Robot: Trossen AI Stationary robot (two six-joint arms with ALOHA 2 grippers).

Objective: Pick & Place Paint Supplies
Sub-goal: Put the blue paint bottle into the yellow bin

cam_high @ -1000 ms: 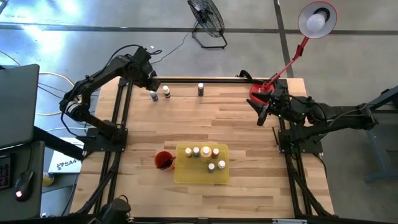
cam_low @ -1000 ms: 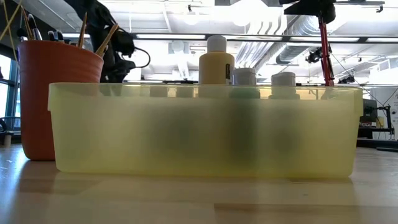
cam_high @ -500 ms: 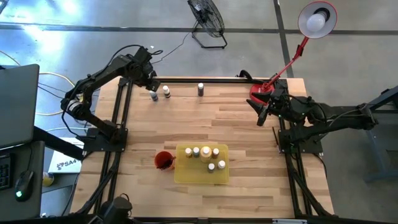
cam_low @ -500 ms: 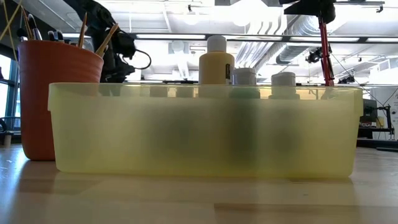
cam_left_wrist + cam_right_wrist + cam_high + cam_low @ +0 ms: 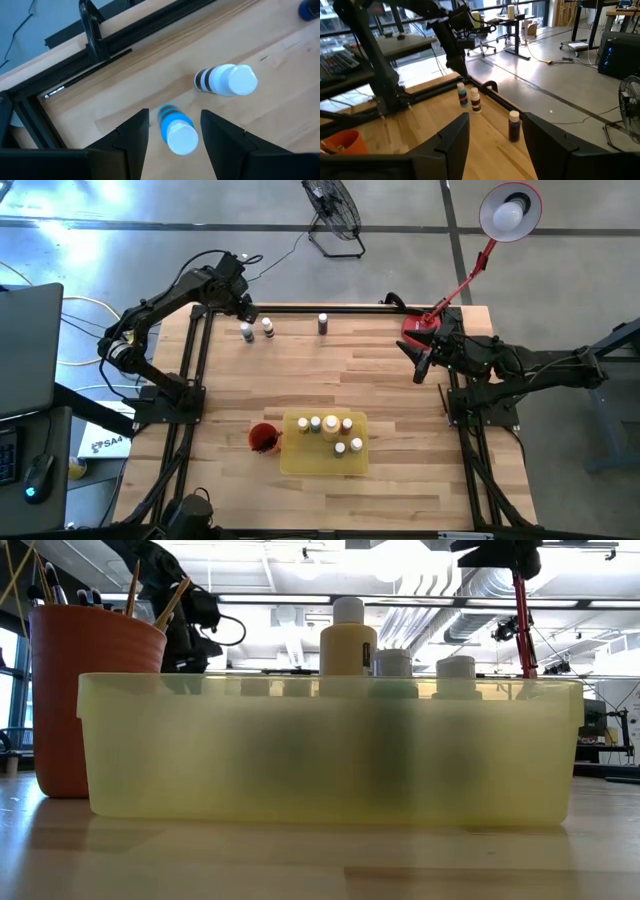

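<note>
My left gripper hangs open above a small blue-labelled paint bottle with a white cap, one finger on either side of it and touching nothing. The bottle stands upright on the wood at the table's far left. Beside it stands a dark-striped bottle, and a dark bottle stands farther right. The yellow tray near the front holds several bottles. The red cup holds paintbrushes. My right gripper waits open at the right edge.
A black frame rail runs along the far edge just behind the bottles. A red lamp clamp sits at the far right corner. Bare wood lies between the far bottles and the tray.
My left gripper has tipped a little while staying in place above the two far-left bottles. Its fingers stay open. The bottles have not moved.
</note>
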